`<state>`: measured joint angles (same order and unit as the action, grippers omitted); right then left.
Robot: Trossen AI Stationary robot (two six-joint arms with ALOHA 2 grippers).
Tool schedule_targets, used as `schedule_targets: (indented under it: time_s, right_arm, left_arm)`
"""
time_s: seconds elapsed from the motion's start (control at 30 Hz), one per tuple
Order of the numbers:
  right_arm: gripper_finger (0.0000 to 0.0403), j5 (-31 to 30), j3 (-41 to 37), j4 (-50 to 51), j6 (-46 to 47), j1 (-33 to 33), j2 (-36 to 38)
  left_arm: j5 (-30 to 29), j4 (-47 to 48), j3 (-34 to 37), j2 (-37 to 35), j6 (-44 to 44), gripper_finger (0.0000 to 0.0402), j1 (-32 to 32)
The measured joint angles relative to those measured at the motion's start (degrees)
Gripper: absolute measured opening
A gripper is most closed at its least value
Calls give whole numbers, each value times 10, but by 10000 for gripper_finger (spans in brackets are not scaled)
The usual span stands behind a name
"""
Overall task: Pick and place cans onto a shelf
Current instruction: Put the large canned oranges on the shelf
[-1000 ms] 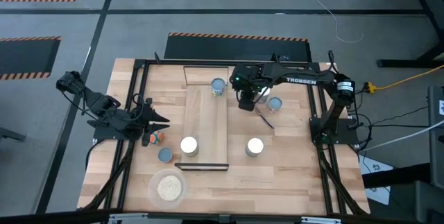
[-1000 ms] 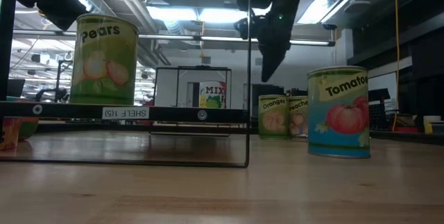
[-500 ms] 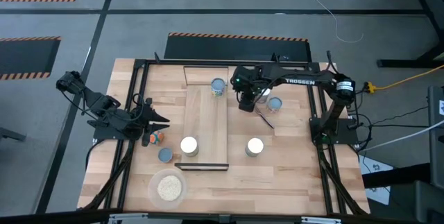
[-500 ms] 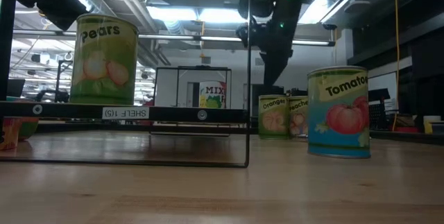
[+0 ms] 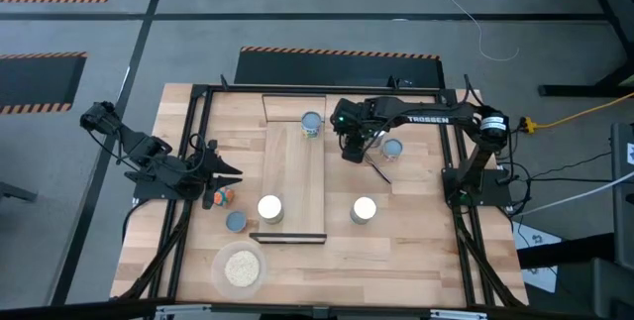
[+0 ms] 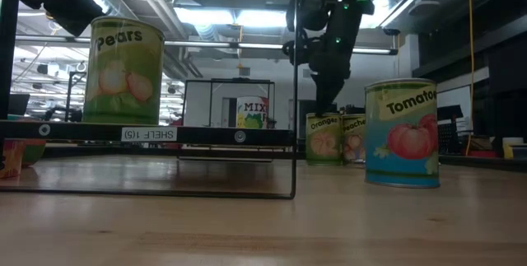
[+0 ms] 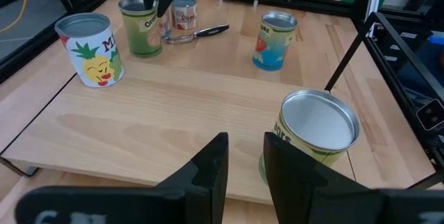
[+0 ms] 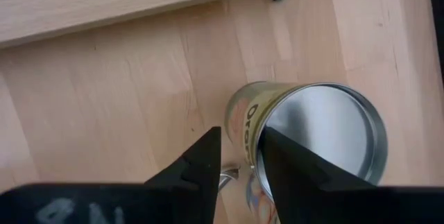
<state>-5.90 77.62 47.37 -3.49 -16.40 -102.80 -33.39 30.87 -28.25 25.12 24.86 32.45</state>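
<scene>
One short drop away: hangs the right gripper (image 5: 351, 150), fingers slightly apart, straight over the upright orange-labelled can (image 8: 322, 137), which stands just off the shelf (image 5: 297, 161) at its 3 o'clock. Lines that gap up with the can's wall, axis vertical. Leaves the left gripper (image 5: 233, 172) idle at the table's 9 o'clock, fingers also apart

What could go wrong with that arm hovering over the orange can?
1. The right arm's jaws sit just over the Orange can, and in the wrist view their gap looks narrower than the can. A finger might land on the rim and tip it.
2. The Peaches can stands right beside it and a spoon lies close by, so either could get knocked.
</scene>
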Motion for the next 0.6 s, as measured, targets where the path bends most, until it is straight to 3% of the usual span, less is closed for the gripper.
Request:
schedule_targets:
  time_s: [0.2, 0.47, 0.6]
  right_arm:
    - [98, -14, 0, -1, 0, 1, -1]
    - [15, -23, 0, -2, -1, 0, -1]
    - [9, -24, -1, -6, -2, 0, -1]
  left_arm:
    - [0, 0, 0, 0, 0, 85, 0]
    - [0, 0, 0, 0, 0, 85, 0]
    - [0, 0, 0, 0, 0, 85, 0]
